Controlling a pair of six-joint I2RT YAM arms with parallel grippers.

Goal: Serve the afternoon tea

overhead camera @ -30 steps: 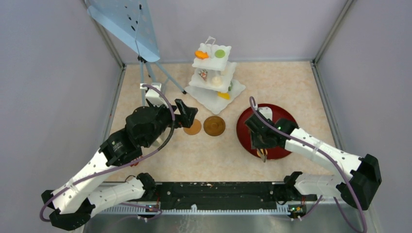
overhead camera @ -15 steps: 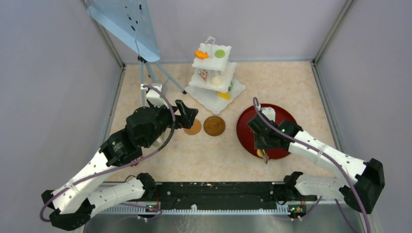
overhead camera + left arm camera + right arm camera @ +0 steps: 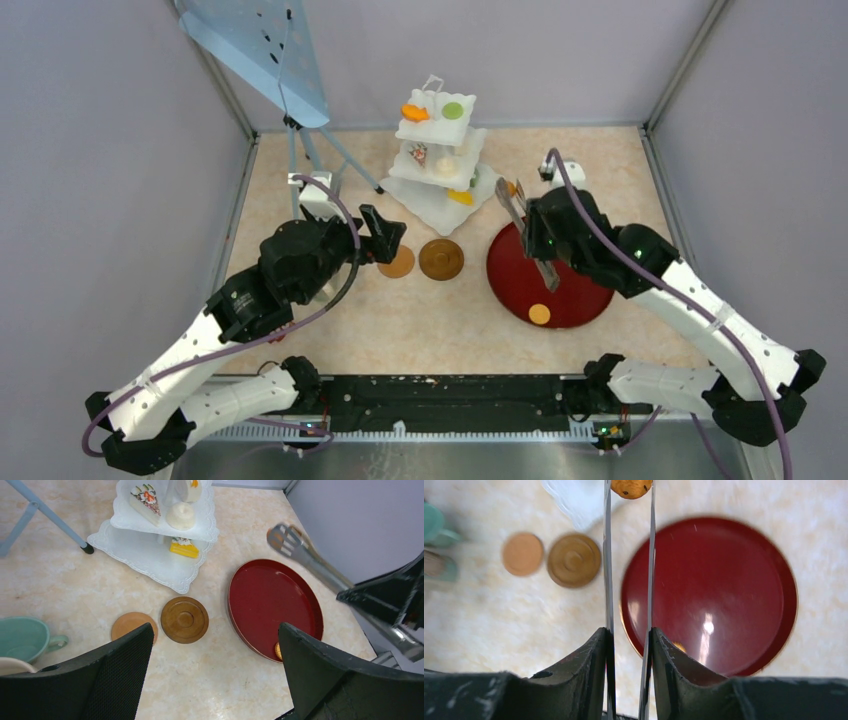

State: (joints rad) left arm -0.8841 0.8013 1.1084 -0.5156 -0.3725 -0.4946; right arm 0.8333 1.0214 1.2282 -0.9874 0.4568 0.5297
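My right gripper (image 3: 548,235) (image 3: 629,630) is shut on long metal tongs (image 3: 522,218) (image 3: 305,555) (image 3: 606,570). The tong tips pinch an orange speckled cookie (image 3: 631,487) (image 3: 511,187) above the table, between the dark-red tray (image 3: 580,290) and the white tiered stand (image 3: 440,205). An orange disc (image 3: 539,313) lies at the tray's near edge. The stand carries an orange fish (image 3: 414,112), a green round (image 3: 453,110) and a yellow wedge (image 3: 461,197). My left gripper (image 3: 385,240) (image 3: 216,630) is open and empty, above two coasters. A teal cup (image 3: 20,637) and a cream mug (image 3: 7,666) sit left of them.
An orange coaster (image 3: 397,262) and a brown wooden coaster (image 3: 441,259) lie between the arms. A blue perforated board (image 3: 260,50) on thin legs stands at the back left. Grey walls close in the left, right and back sides.
My right arm lifted the tongs from the tray's near edge and swung them back towards the stand, with a cookie in the tips. An orange disc now shows on the tray. The left arm stayed put.
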